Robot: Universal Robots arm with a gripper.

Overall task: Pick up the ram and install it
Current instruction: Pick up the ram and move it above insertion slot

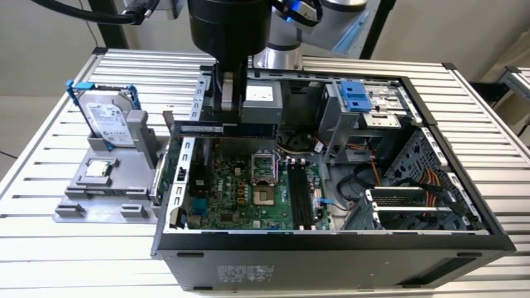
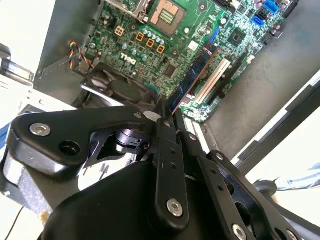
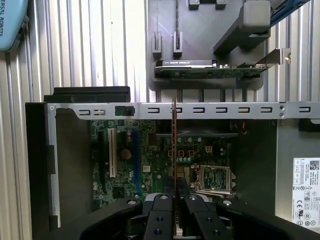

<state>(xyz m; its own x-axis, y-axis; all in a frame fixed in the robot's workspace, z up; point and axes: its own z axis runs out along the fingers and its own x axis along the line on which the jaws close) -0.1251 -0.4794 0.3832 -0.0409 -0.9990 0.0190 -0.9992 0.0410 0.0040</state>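
The ram (image 1: 198, 128), a thin bluish-green circuit-board stick with dark chips, is pinched between the jaws of my black gripper (image 1: 228, 123). It hangs in the upper middle of the exterior view, above the open black computer case (image 1: 331, 257). Its long axis runs from the exterior view's left to right. The long black slots (image 1: 298, 195) on the green motherboard (image 1: 232, 192) sit lower right of it and, as I judge it, crosswise to it. In the first wrist view the ram (image 3: 173, 140) shows edge-on, running out from the gripper (image 3: 174, 200).

A ribbed metal table (image 1: 49, 261), pale wall (image 1: 41, 37) behind.
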